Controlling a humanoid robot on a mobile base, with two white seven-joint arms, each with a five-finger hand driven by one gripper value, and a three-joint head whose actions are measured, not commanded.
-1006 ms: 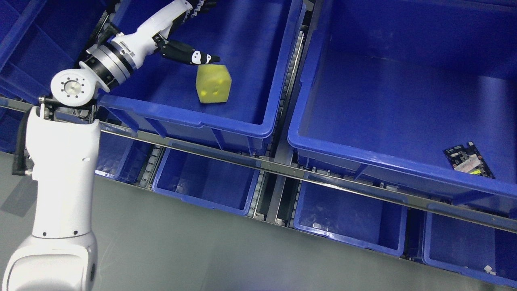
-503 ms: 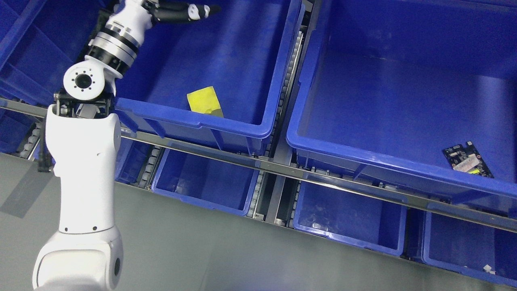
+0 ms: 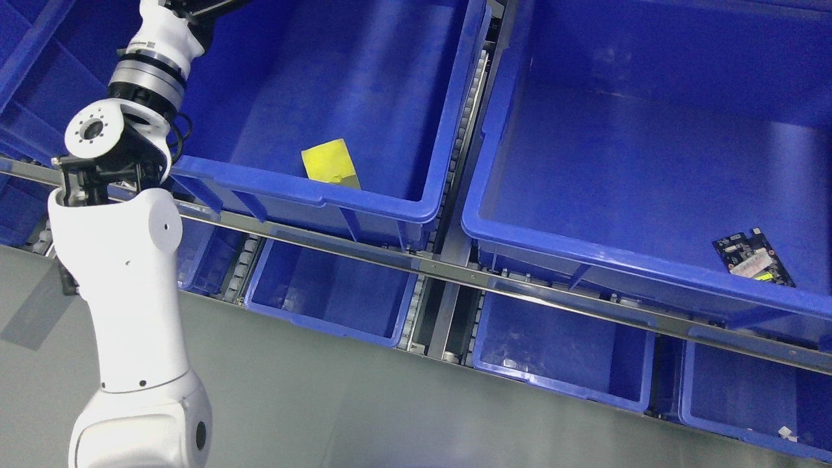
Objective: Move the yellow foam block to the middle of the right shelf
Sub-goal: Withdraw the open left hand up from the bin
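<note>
White casing covers the left arm (image 3: 123,273), which rises from the lower left corner of the head view, bends at a round joint in front of the shelf rail (image 3: 455,273), and runs up past the top edge; its hand is cut off there, so I cannot tell whether the fingers are spread or curled. Just right of the arm sits the left blue bin (image 3: 390,201) on the upper level. The yellow foam block (image 3: 329,162) lies inside it on the floor, against the near wall, roughly midway along that wall, its lower edge hidden behind the rim. Nothing touches the block. Across the roller gap stands the right blue bin (image 3: 585,250), larger in view, holding a small dark circuit board (image 3: 754,258) near its near right corner, tilted against the wall. Below the rail, a row of smaller blue bins (image 3: 331,296) sits on the lower level; the rightmost one shows a tiny white scrap (image 3: 786,432) near its front edge. Grey floor (image 3: 325,409) fills the bottom.
</note>
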